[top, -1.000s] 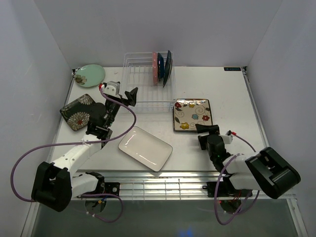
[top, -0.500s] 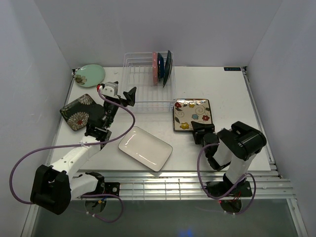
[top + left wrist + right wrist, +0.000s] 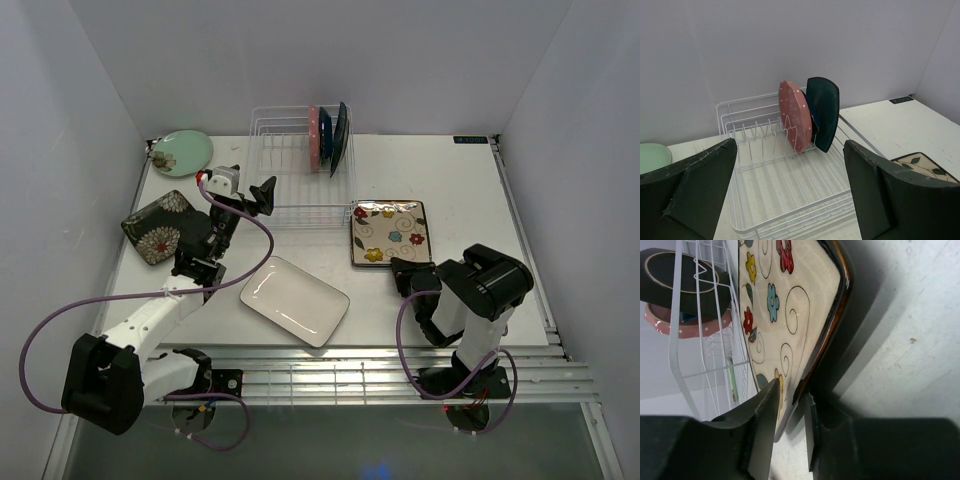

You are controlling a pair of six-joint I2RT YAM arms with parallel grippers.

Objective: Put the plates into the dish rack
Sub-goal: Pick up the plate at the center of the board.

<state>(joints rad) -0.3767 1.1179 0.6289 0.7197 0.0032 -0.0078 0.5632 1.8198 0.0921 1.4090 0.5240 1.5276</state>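
Dish rack [image 3: 300, 165] at the back of the table [image 3: 470, 190], filled at its right end only: pink plate [image 3: 313, 137] and two dark plates [image 3: 340, 138] upright among the prongs. Flat on the table and not yet loaded: white rectangular plate [image 3: 294, 300] near the front, patterned square plate [image 3: 389, 232] just right of the rack's near corner, dark floral plate [image 3: 158, 226] at the left edge, pale green plate [image 3: 181, 153] in the far left corner. Changed within the last second: right arm [image 3: 480, 290] folded up and in from a low, stretched pose, right gripper [image 3: 405, 272] brought to the patterned plate's near edge, jaws drawn in from wide to narrow. Plates themselves unmoved. As a judgement: pick of the patterned plate under way, lift and carry to the rack to follow. From the right wrist, rim sandwiched between the two fingers [image 3: 765, 410], one over the flowered face, one under the lip — pinched, by the look of it, plate not yet off the table. Left gripper [image 3: 245, 190] spread fully wide, holding nothing, hovering just in front of the rack.
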